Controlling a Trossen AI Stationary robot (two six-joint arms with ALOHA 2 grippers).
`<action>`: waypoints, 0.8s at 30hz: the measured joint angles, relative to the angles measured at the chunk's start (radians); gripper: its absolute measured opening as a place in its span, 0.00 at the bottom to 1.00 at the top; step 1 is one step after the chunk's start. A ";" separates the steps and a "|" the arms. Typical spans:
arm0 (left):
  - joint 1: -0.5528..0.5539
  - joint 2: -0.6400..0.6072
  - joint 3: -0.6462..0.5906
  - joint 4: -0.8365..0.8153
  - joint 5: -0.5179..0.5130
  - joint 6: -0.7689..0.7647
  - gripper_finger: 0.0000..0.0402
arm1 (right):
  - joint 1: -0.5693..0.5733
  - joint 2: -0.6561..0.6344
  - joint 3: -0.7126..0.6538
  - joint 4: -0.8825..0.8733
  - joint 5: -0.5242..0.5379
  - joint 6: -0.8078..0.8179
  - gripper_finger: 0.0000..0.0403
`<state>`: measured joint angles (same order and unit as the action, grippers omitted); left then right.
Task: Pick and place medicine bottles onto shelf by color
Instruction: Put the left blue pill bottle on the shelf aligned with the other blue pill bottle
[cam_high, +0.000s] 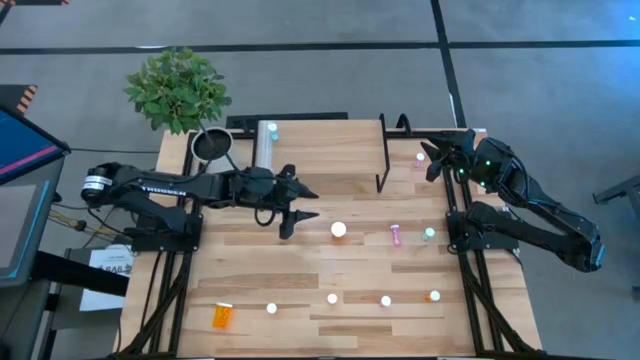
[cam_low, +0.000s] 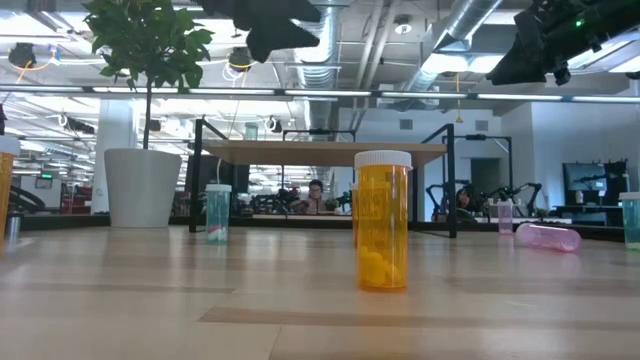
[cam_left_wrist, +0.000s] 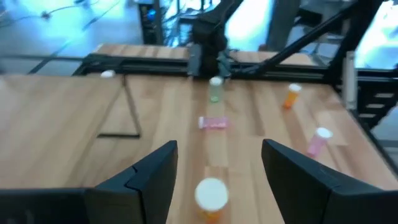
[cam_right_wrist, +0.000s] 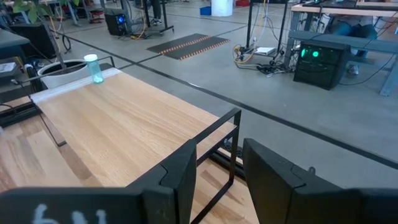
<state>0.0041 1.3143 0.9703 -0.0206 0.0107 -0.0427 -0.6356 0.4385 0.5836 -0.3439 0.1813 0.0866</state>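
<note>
One teal bottle (cam_right_wrist: 93, 68) stands on the shelf (cam_high: 330, 150) at its plant end; by my reckoning that is all that is done; the rest wait on the table (cam_high: 300, 320). My left claw (cam_left_wrist: 214, 168) hangs open and empty above the big orange bottle (cam_high: 339, 230), just short of it; my right claw (cam_right_wrist: 217, 171), jaws apart, holds nothing at the shelf's other end.

Your light-wood plank counter (cam_high: 300, 300) carries the low light-wood shelf on black legs (cam_high: 330, 150), which holds one teal white-capped bottle (cam_high: 272, 129). Just beyond your left tool (cam_high: 300, 210) an orange white-capped bottle (cam_high: 339, 230) stands on the counter, and a pink bottle (cam_high: 396, 235) lies beyond that.
</note>
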 joint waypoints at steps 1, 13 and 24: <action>-0.005 0.000 0.000 -0.005 0.010 0.006 0.52 | 0.000 0.000 0.000 0.000 0.000 -0.001 0.38; -0.223 -0.076 -0.008 0.040 -0.115 -0.013 0.25 | 0.000 0.000 0.000 0.000 0.000 -0.001 0.38; -0.576 -0.065 -0.010 0.134 -0.570 0.006 0.19 | 0.000 0.000 0.000 0.000 0.000 0.000 0.38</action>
<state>-0.5719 1.2494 0.9607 0.1131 -0.5590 -0.0364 -0.6356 0.4385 0.5835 -0.3440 0.1811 0.0862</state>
